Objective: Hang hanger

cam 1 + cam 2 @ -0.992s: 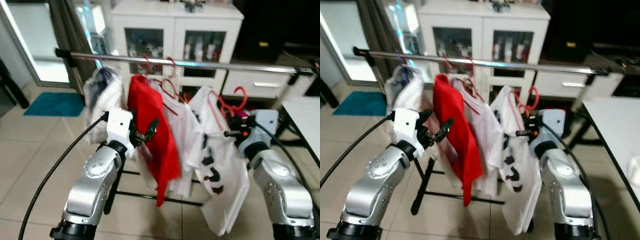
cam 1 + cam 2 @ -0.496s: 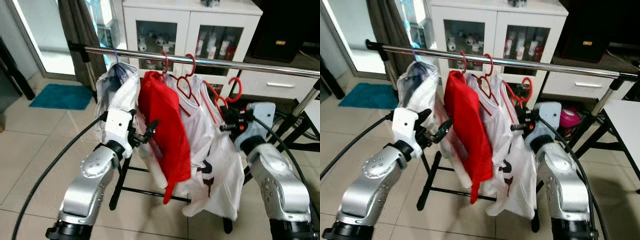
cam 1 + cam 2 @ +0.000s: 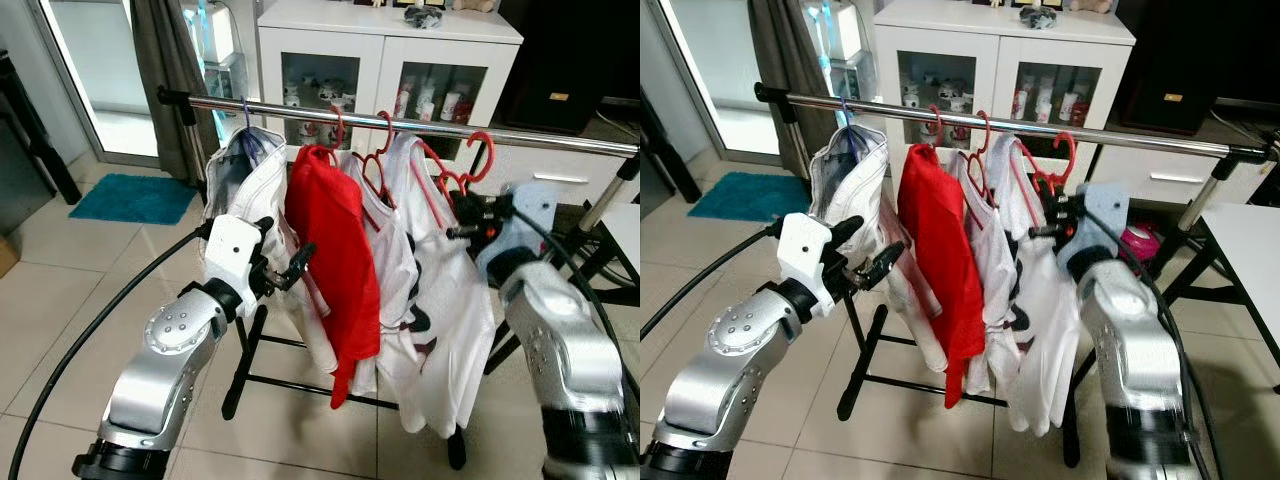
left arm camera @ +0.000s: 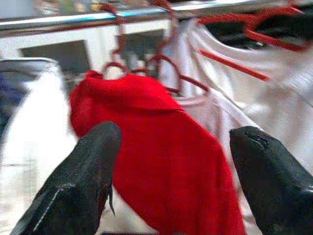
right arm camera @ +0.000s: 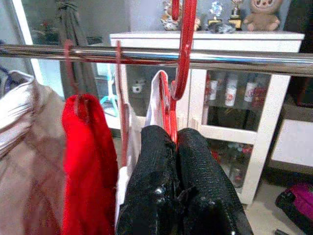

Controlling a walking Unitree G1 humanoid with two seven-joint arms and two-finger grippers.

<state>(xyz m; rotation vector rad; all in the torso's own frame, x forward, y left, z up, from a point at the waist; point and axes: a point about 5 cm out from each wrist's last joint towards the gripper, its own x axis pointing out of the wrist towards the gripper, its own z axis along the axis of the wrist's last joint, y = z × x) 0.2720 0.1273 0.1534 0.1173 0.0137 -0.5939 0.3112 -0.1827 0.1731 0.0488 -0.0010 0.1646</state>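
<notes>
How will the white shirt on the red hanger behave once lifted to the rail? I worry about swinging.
The white printed shirt hangs in loose folds, so it is probably floppy and light. Its thin red plastic hanger, pinched in the shut right gripper, looks stiff but may pivot, letting the cloth sway against the red garment near the metal rail.

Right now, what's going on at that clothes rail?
The right gripper is shut on a red hanger carrying a white shirt, holding it up at the metal rail. In the right wrist view the hook is up at the rail, but whether it rests on it is unclear. The left gripper is open in front of the red shirt, which already hangs there.
</notes>
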